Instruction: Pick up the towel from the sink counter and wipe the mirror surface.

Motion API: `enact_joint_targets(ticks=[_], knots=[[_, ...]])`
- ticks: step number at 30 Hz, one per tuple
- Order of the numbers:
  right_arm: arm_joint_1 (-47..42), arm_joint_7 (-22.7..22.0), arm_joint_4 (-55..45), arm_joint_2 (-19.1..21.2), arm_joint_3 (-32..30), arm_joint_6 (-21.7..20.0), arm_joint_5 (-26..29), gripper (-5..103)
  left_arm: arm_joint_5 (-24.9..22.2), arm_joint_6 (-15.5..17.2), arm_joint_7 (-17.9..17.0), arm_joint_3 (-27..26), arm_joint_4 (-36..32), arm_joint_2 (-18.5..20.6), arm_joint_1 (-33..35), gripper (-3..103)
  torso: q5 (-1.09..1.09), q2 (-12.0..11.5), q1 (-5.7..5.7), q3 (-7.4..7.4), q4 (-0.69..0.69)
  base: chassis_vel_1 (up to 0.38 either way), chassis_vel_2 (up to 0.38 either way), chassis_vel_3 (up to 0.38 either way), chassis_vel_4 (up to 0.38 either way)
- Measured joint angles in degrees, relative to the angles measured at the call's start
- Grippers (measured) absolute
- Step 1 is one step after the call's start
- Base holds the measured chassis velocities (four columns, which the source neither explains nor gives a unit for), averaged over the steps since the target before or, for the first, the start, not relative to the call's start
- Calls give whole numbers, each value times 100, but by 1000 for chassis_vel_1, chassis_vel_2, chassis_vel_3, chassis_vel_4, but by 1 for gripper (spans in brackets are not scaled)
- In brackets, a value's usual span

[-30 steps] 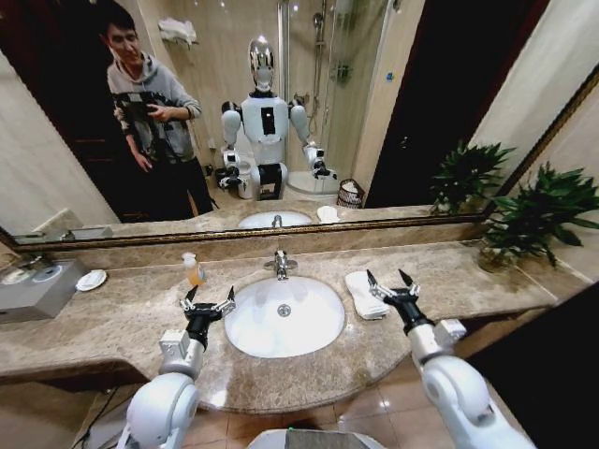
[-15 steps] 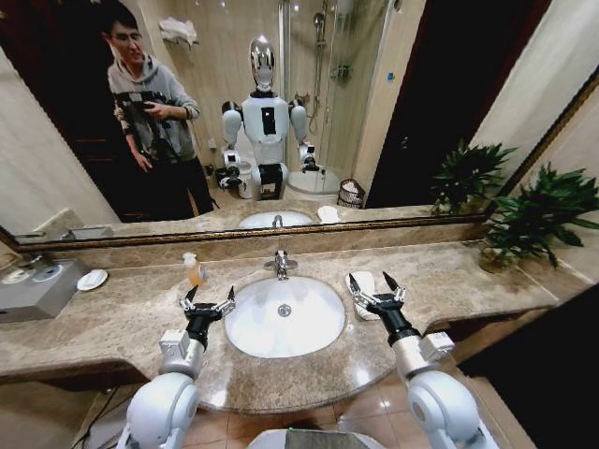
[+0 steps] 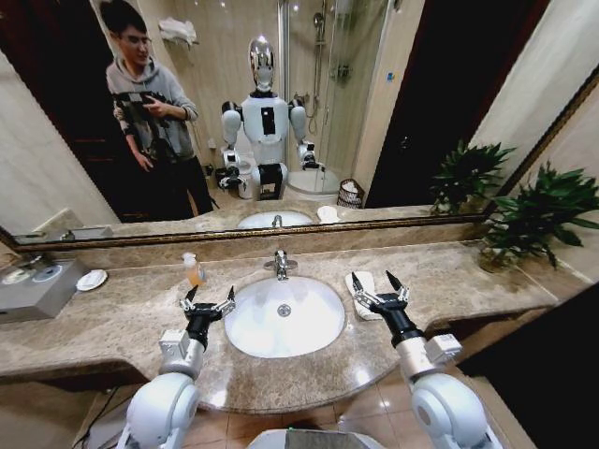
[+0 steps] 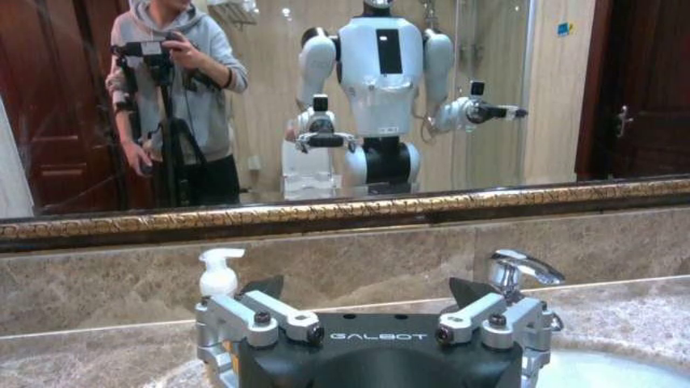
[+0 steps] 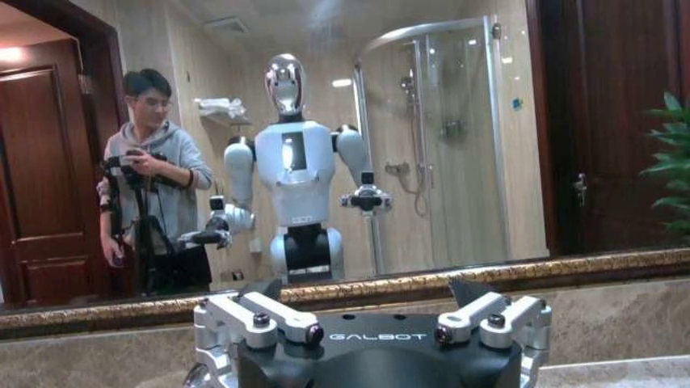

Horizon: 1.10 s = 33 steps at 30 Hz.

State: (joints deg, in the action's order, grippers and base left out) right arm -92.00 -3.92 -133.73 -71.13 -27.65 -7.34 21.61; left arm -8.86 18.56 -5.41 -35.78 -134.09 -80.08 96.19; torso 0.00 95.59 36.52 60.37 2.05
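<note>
mirror surface [image 3: 309, 112] spans wall above counter | sink counter [image 3: 112, 318] (mottled marble) | right gripper [image 3: 377, 285] fingers spread, over towel [image 3: 363, 292] lying beside the basin [image 3: 284, 316] | left gripper [image 3: 207, 297] open, at basin's other side

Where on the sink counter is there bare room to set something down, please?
Bare marble lies between the towel and the potted plant, and between the soap dish and the left gripper. Around the basin is crowded.
</note>
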Motion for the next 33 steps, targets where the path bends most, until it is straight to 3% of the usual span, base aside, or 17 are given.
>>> enact_joint_targets(ticks=[15,31,33], knots=[[6,-1,10,6,2,-4,9,100,0,0,0,0,0,0,-1,100,0,-1,2,0,0,64,-66,-67,67],[7,-5,16,7,3,-4,12,100,0,0,-1,-1,0,1,0,100,4,1,-4,-1,0,188,-338,-177,327],[7,-5,16,7,3,-3,12,100,0,0,-1,-1,0,1,0,100,-5,1,-3,-1,1,76,-483,-68,487]])
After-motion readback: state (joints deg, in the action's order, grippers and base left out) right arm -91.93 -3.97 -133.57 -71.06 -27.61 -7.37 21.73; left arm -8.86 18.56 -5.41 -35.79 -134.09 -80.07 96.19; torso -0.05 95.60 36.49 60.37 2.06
